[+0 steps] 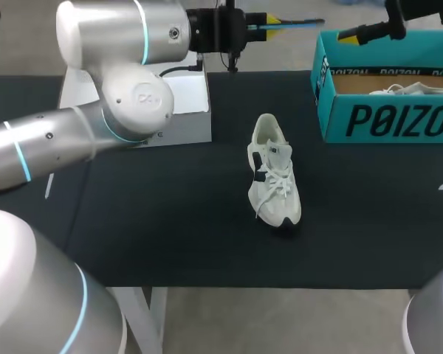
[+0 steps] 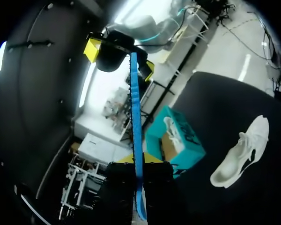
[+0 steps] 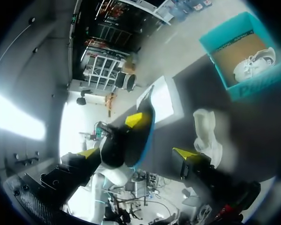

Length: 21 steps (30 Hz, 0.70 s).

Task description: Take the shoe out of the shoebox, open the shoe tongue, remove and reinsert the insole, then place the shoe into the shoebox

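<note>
we judge insole (image 2: 136,117) light, thin, floppy: pinch near one end | our left jaws clenched on it aloft, right jaws released | shoe (image 1: 273,177) upright on surface (image 1: 170,221), near shoebox (image 1: 332,122)

A white shoe (image 1: 273,177) stands on its sole in the middle of the table (image 1: 170,221), laces loose, toe apparently toward the near edge. The open teal shoebox (image 1: 384,122) sits far right and holds a second shoe (image 1: 413,89). The left gripper (image 1: 272,24) pinches the thin blue insole (image 1: 304,24), held above the table's far edge.
</note>
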{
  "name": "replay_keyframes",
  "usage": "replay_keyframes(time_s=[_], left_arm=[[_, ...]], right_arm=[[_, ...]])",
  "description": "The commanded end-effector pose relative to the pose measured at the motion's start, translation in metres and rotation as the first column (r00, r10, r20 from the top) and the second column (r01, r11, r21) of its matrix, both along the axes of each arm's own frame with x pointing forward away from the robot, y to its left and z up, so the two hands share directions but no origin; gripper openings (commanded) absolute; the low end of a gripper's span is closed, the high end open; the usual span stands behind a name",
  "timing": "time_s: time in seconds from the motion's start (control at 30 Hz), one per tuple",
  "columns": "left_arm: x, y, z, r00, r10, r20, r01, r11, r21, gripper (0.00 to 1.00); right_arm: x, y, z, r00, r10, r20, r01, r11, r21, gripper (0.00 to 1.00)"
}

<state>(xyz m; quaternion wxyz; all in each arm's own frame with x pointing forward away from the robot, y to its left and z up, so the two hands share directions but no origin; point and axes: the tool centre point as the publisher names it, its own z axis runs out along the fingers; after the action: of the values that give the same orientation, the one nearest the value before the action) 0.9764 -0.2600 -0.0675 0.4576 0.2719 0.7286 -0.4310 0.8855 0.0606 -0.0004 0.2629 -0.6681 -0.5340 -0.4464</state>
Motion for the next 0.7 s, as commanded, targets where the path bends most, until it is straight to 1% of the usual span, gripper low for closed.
replay_keyframes(time_s=[0.03, 0.07, 0.13, 0.23, 0.27, 0.4, 0.6, 0.63, 0.67, 0.7], left_arm=[[-0.014, -0.003, 0.007, 0.753, -0.077, 0.654, 0.001, 0.993, 0.115, 0.0], [-0.018, -0.006, 0.011, 0.752, -0.087, 0.654, 0.039, 0.995, 0.088, 0.0], [-0.025, -0.01, 0.02, 0.745, -0.119, 0.657, 0.09, 0.993, 0.078, 0.0], [-0.031, -0.013, 0.033, 0.772, -0.174, 0.612, 0.168, 0.983, 0.068, 0.0], [-0.031, -0.013, 0.033, 0.772, -0.174, 0.612, 0.168, 0.983, 0.068, 0.0], [-0.031, -0.013, 0.033, 0.772, -0.174, 0.612, 0.168, 0.983, 0.068, 0.0], [-0.031, -0.013, 0.033, 0.772, -0.174, 0.612, 0.168, 0.983, 0.068, 0.0], [-0.027, -0.011, 0.032, 0.796, -0.157, 0.585, 0.153, 0.987, 0.057, 0.0], [-0.024, -0.009, 0.032, 0.819, -0.173, 0.548, 0.167, 0.984, 0.062, 0.0], [-0.022, -0.006, 0.032, 0.839, -0.16, 0.52, 0.162, 0.986, 0.042, 0.0]], right_arm=[[-0.003, 0.0, -0.006, 1.0, 0.012, -0.003, -0.012, 0.999, 0.038, 1.0], [-0.003, 0.001, -0.007, 1.0, 0.016, -0.007, -0.016, 0.998, 0.06, 1.0], [-0.003, 0.002, -0.011, 1.0, 0.015, -0.019, -0.013, 0.993, 0.116, 1.0], [-0.004, 0.004, -0.02, 0.999, 0.016, -0.037, -0.01, 0.986, 0.166, 1.0], [-0.005, 0.004, -0.022, 0.999, 0.013, -0.043, -0.006, 0.984, 0.178, 1.0], [-0.006, 0.006, -0.029, 0.999, 0.014, -0.052, -0.005, 0.984, 0.176, 1.0], [-0.005, 0.008, -0.029, 0.999, 0.017, -0.049, -0.008, 0.984, 0.176, 1.0], [-0.004, 0.008, -0.029, 0.999, 0.018, -0.048, -0.009, 0.984, 0.176, 1.0], [-0.003, 0.009, -0.029, 0.999, 0.02, -0.046, -0.011, 0.984, 0.175, 1.0], [-0.003, 0.009, -0.028, 0.999, 0.023, -0.042, -0.015, 0.984, 0.177, 1.0]])
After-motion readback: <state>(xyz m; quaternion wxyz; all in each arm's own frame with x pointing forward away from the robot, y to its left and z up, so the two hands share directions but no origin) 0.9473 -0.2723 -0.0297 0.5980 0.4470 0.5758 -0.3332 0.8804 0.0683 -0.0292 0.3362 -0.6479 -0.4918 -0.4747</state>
